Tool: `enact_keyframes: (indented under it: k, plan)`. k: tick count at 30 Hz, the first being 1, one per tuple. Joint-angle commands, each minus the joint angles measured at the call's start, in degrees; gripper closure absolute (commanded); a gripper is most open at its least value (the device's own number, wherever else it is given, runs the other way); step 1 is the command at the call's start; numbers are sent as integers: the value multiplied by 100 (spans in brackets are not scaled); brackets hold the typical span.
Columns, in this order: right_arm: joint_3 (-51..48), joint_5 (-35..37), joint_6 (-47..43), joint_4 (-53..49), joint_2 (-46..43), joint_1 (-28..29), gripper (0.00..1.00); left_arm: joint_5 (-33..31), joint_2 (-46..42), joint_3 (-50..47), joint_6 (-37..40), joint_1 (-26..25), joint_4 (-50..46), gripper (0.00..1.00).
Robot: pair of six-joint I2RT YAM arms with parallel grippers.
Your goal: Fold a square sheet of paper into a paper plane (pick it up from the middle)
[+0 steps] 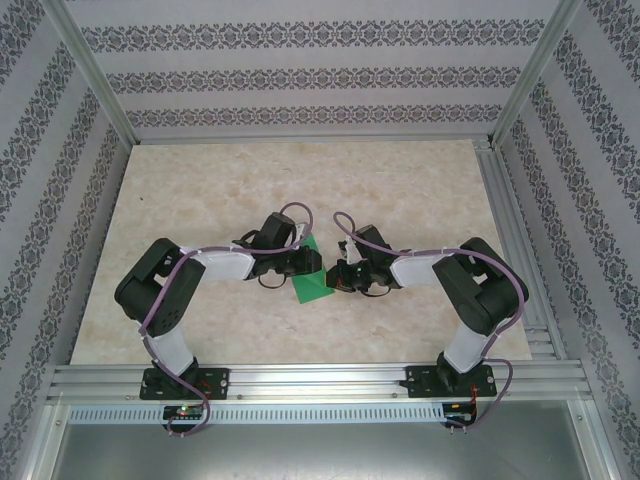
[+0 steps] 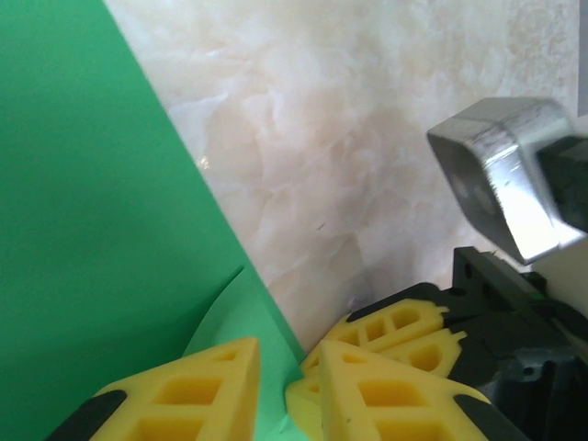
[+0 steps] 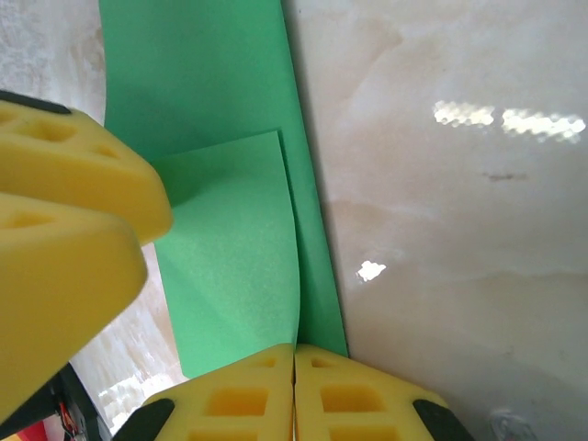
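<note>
The square sheet of paper (image 1: 312, 283) is bright green and lies folded in layers on the table between my two grippers. In the right wrist view a loose upper flap of the paper (image 3: 230, 248) curls over a longer lower layer. My right gripper (image 3: 294, 351) is shut, pinching the flap's edge at the fold; from above it (image 1: 338, 275) sits just right of the paper. My left gripper (image 2: 287, 354) stands slightly open, with the paper (image 2: 92, 184) running into the gap between its yellow fingers. From above, the left gripper (image 1: 303, 262) is over the paper's upper left. The right fingers (image 2: 395, 326) sit close to its right.
The marble-patterned table top (image 1: 400, 180) stretches free behind and to both sides of the arms. Aluminium rails (image 1: 300, 380) run along the near edge, and patterned walls enclose the space. A silver metal block (image 2: 505, 175) of the right arm hangs close to my left fingers.
</note>
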Motion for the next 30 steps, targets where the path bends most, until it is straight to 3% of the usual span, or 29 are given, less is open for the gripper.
enact_keyframes:
  k: [1, 30]
  plan:
    - [-99, 144, 60, 47, 124, -80, 92, -94, -182, -173, -70, -64, 99, 77]
    - [-37, 184, 144, -48, 229, -124, 92, -344, 247, -20, 23, -67, -303, 84]
